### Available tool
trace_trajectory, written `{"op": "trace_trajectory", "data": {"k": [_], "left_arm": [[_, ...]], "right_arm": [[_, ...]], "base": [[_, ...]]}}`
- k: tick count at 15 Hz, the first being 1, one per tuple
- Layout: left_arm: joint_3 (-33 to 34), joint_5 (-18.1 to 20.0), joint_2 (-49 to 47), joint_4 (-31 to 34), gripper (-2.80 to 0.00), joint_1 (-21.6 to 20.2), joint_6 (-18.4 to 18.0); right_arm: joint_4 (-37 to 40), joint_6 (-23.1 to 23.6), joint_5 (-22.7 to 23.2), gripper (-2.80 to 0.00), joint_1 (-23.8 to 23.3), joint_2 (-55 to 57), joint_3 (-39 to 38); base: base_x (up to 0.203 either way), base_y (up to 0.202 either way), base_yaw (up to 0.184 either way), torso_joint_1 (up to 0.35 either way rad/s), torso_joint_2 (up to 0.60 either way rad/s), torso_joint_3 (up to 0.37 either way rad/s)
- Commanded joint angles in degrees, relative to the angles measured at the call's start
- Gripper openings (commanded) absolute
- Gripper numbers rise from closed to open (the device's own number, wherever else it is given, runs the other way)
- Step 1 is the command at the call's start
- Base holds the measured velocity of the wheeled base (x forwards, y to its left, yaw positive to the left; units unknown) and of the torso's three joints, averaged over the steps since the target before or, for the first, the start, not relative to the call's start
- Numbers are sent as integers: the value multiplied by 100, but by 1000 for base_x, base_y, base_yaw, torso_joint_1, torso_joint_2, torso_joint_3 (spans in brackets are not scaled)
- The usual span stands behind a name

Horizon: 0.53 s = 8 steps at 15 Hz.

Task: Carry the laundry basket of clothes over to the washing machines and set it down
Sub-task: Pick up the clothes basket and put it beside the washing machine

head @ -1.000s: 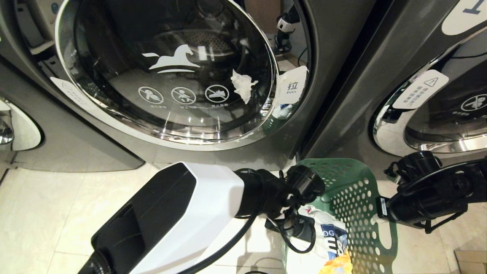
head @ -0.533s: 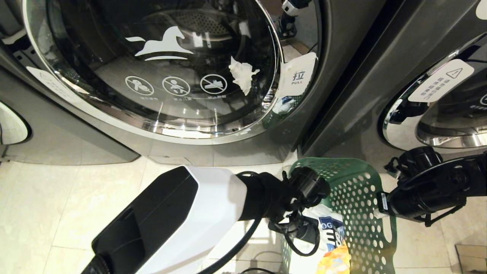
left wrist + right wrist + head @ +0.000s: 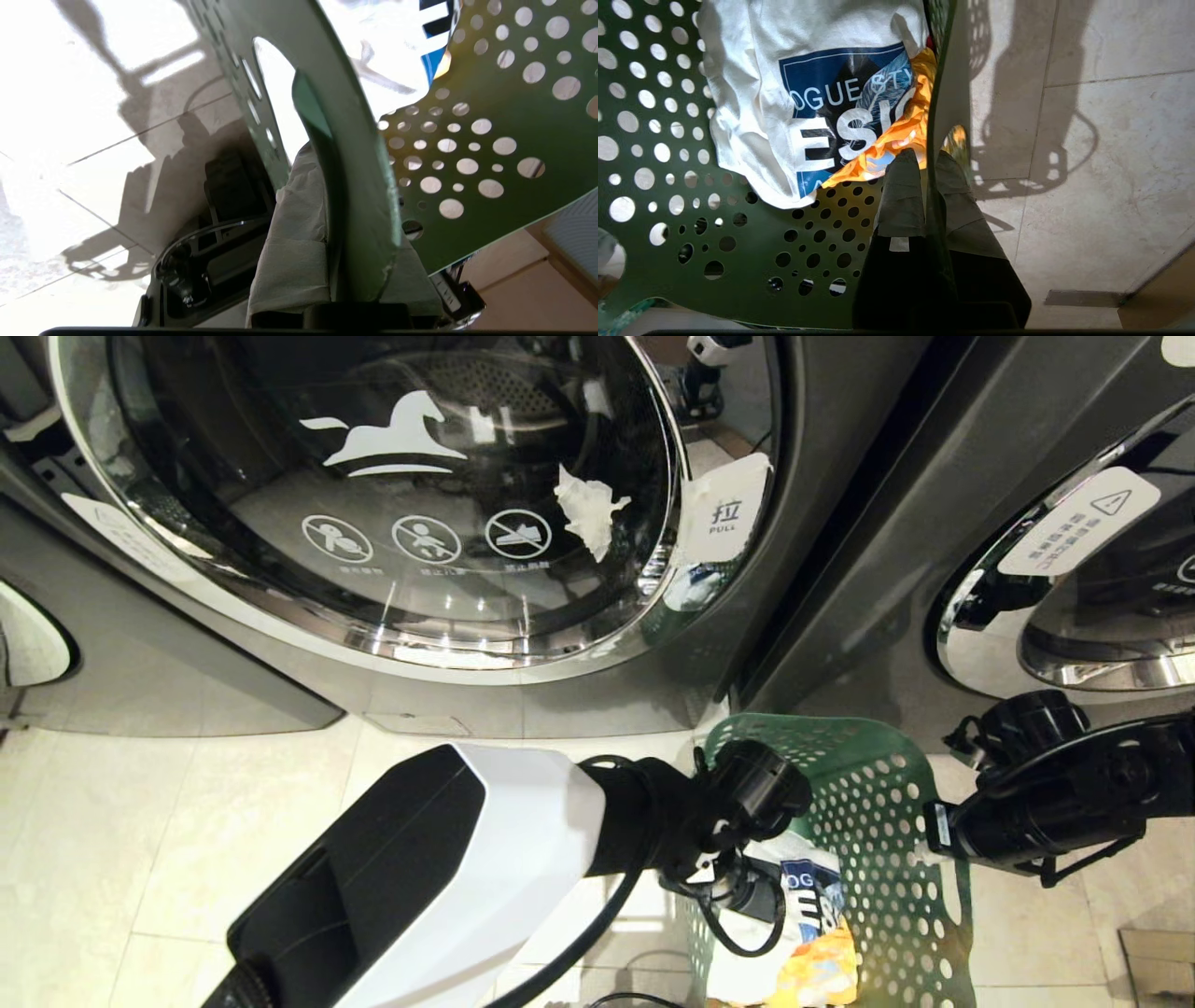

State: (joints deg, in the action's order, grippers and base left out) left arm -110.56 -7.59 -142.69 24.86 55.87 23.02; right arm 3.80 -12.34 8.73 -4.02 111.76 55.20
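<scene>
Both of my grippers were clamped on the laundry basket (image 3: 868, 821), one on each side wall. My left gripper (image 3: 336, 186) had its padded fingers (image 3: 294, 242) pinched shut over the rim next to an oval handle cut-out, and my right gripper (image 3: 927, 186) gripped the opposite rim edge-on. The basket hung between my arms just in front of the washing machines (image 3: 411, 523), near the seam between two of them, with the pale tiled floor (image 3: 140, 840) below.

I judged the main risk to be the thin plastic wall sliding or flexing out of one pinch, since each grip sat on a narrow lip and not through a handle. If one side slipped, the basket would tip and the clothes (image 3: 817, 102), a white printed shirt lying over something orange, could spill toward the low side. Lowering unevenly could land one corner first and twist the rim against my pads. The far rim also sat close to the machine's front panel, so I might have knocked it.

I could not see the basket's bottom or whether it cleared the floor. My own left gripper (image 3: 420, 877) covered part of the basket's left rim in the head view. Any pink garment was hidden.
</scene>
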Motion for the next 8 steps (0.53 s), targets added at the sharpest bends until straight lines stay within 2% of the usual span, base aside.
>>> {"op": "trace_trajectory", "data": {"k": [1, 4, 6, 7, 8], "left_arm": [[0, -10, -73, -76, -280, -13, 25], [-1, -143, -111, -523, -280, -110, 13], [6, -524, -278, -773, -280, -104, -192], [8, -668, -349, -790, 0, -92, -328], [-1, -742, -390, -858, 0, -85, -400]], "right_arm": [[42, -14, -3, -280, -2, 30, -38], [42, -6, -3, -280, -2, 30, -27], [45, -6, -3, -280, -2, 4, -44], [50, -14, -3, -280, -2, -5, -53], [42, -14, -3, -280, -11, -5, -71]], "base": [[-62, 0, -9, 2, -1, 5], [0, 0, 0, 0, 0, 0], [0, 0, 0, 0, 0, 0], [0, 0, 0, 0, 0, 0], [0, 0, 0, 0, 0, 0]]}}
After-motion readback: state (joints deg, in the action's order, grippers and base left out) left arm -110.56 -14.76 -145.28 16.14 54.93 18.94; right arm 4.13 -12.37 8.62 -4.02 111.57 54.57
